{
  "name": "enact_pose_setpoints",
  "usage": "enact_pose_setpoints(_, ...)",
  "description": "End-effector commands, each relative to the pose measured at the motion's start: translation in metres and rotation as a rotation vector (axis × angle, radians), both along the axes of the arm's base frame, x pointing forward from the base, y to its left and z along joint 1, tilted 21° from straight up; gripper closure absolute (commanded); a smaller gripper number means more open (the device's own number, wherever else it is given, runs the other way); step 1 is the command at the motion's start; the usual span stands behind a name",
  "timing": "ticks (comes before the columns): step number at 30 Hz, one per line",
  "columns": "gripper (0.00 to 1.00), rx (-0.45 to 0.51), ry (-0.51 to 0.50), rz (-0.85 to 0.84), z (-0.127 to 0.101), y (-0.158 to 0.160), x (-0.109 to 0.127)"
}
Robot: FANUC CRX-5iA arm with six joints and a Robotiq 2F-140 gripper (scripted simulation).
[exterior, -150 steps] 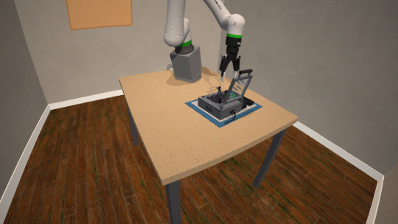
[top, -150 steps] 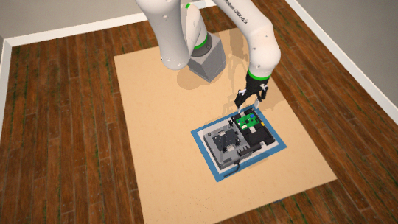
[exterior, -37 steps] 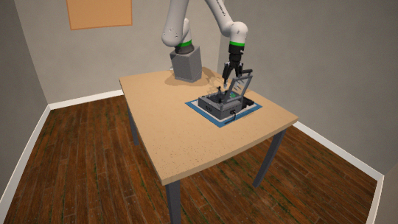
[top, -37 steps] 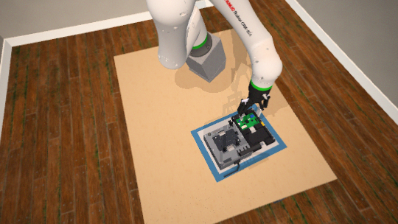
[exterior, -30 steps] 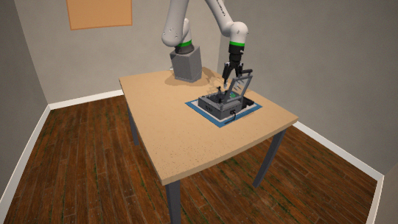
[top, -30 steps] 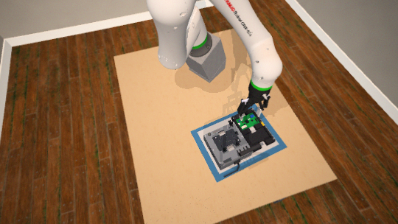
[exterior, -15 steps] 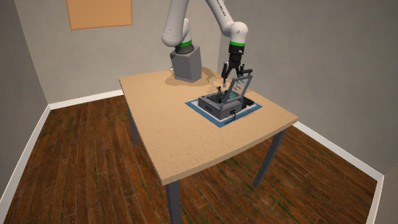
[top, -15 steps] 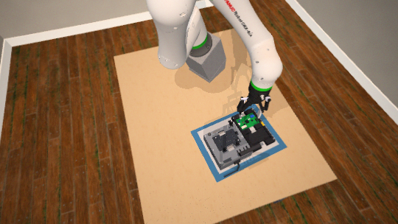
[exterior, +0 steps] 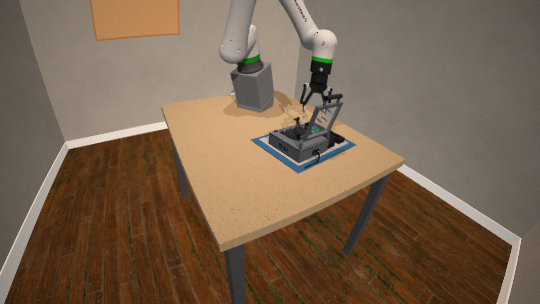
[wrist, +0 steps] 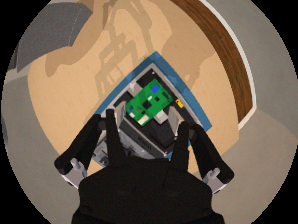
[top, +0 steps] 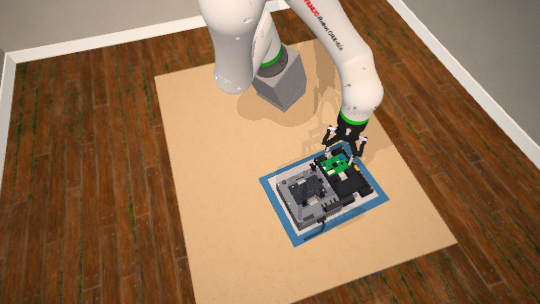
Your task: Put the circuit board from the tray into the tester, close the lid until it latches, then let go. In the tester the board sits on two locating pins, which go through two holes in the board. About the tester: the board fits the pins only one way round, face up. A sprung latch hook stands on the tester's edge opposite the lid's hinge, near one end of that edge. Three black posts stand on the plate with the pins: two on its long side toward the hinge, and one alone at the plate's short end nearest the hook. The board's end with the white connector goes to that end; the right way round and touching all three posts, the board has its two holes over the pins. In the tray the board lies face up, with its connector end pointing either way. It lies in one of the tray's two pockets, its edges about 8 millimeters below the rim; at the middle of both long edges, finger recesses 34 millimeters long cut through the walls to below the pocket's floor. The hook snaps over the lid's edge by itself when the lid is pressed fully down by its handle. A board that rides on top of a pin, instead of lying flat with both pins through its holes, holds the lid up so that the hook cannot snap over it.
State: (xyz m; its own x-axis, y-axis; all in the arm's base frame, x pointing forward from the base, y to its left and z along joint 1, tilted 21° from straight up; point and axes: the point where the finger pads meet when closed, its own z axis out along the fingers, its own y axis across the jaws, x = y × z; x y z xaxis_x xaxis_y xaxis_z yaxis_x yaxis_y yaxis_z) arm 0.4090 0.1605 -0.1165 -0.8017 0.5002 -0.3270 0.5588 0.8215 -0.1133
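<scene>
In the tray, green board [top: 336,164] [exterior: 316,129] [wrist: 149,102]

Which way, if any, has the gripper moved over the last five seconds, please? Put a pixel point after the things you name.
Yes: the gripper [top: 339,156] [exterior: 313,117] [wrist: 147,110] is lower, closer to the tray [top: 352,186] [exterior: 336,139] [wrist: 161,136].
</scene>
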Motion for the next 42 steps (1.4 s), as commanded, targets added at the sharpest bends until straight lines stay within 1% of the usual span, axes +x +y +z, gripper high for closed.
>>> enact_pose_setpoints(1, 0.42, 0.031, -0.066, -0.151, 0.0000, 0.0002, 0.0001)
enact_pose_setpoints(6, 0.42, 0.065, -0.108, -0.295, 0.0000, 0.0002, 0.0001)
enact_pose_setpoints(8, 0.42, 0.065, -0.108, -0.295, 0.0000, 0.0002, 0.0001)
enact_pose_setpoints(12, 0.42, 0.101, -0.153, -0.448, 0.0000, 0.0002, 0.0001)
enact_pose_setpoints(17, 0.42, 0.132, -0.192, -0.579, 0.0000, 0.0002, 0.0001)
enact_pose_setpoints(20, 0.42, 0.145, -0.207, -0.631, 0.0000, 0.0002, 0.0001)
enact_pose_setpoints(27, 0.42, 0.153, -0.216, -0.663, 0.0000, 0.0002, 0.0001)
enact_pose_setpoints(42, 0.42, 0.153, -0.217, -0.665, 0.0000, 0.0002, 0.0001)
